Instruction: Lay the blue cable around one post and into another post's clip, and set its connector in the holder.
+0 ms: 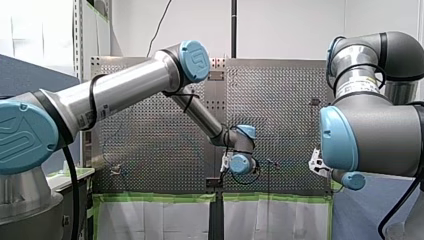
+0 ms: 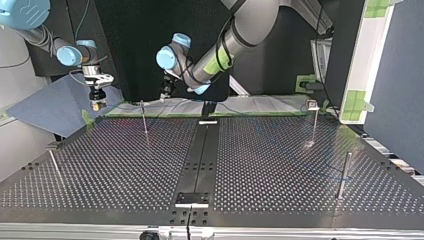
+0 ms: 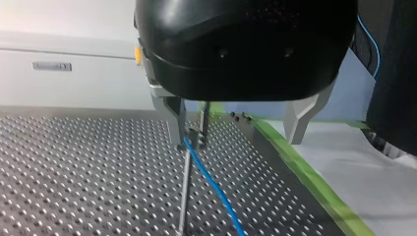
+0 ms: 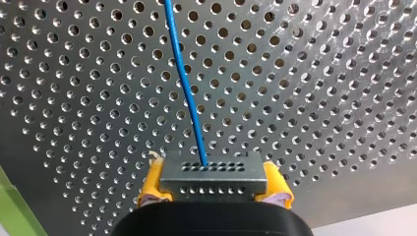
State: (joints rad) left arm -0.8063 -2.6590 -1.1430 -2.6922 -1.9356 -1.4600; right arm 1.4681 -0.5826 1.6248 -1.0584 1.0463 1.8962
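My right gripper [image 4: 214, 194] is shut with its yellow pads on a grey block connector [image 4: 214, 177]. The blue cable [image 4: 184, 73] runs from the connector out over the perforated table. In the top view that gripper [image 2: 98, 103] hangs past the table's far left corner. My left gripper [image 3: 236, 130] is open, its metal fingers [image 3: 176, 123] wide apart. A thin post [image 3: 184, 196] with a clip [image 3: 196, 133] on top stands between them, close to one finger. The blue cable [image 3: 212, 183] passes through that clip and slopes down to the table. In the top view this post [image 2: 144, 119] stands by my left gripper [image 2: 165, 94].
Other thin posts stand on the table: one with a clip [image 2: 313, 122] at the far right, one [image 2: 343, 175] at the near right, one [image 2: 55, 167] at the near left. A black rail [image 2: 197, 155] with brackets runs down the middle. Green tape [image 3: 305, 172] lines the table's edge.
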